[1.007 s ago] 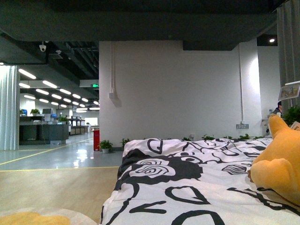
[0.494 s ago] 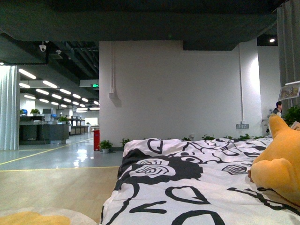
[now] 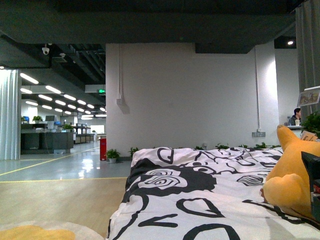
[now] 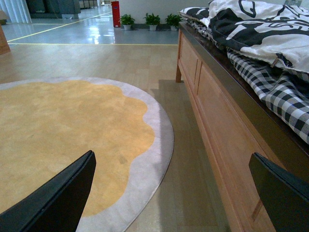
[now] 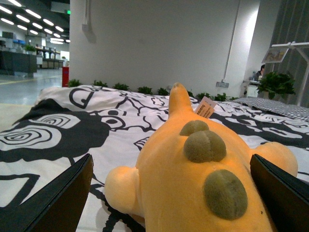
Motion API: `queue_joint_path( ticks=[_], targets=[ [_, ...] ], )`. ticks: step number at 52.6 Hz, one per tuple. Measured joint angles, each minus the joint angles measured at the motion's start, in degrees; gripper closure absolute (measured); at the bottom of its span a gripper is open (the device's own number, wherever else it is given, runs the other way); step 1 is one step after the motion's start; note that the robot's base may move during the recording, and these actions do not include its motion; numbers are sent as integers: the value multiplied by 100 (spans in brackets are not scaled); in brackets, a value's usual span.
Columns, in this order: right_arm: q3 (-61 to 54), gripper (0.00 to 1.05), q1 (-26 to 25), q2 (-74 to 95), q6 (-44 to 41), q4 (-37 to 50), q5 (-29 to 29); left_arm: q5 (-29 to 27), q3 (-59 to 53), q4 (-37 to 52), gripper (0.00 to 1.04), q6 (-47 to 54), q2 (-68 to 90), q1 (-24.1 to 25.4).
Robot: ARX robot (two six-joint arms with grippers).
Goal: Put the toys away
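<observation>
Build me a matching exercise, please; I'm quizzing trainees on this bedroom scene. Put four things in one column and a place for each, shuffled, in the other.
Things
1. plush toy
2. round rug
3. checked sheet
4. red box

Places
A. on the floor beside the wooden bed frame
B. by the white wall, next to a potted plant
C. lying on the black-and-white quilt
D. under the quilt, along the bed's edge

Pairs: 1-C, 2-A, 3-D, 4-B
</observation>
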Motion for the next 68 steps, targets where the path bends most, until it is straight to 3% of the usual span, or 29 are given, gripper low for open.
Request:
queue_joint_path(
  ticks=[23, 35, 56, 68],
  targets=[
    [142, 7, -555, 483, -704, -31, 363, 0, 0, 0, 6, -2, 0, 0],
    [247, 7, -553, 498, -717, -332, 302, 0, 0, 0, 6, -2, 0, 0],
    [402, 65, -442, 208, -363, -1311, -120, 0, 0, 0, 6, -2, 0, 0],
    [490, 92, -667, -363, 704, -2288, -1099, 0, 0, 0, 6, -2, 0, 0]
  ],
)
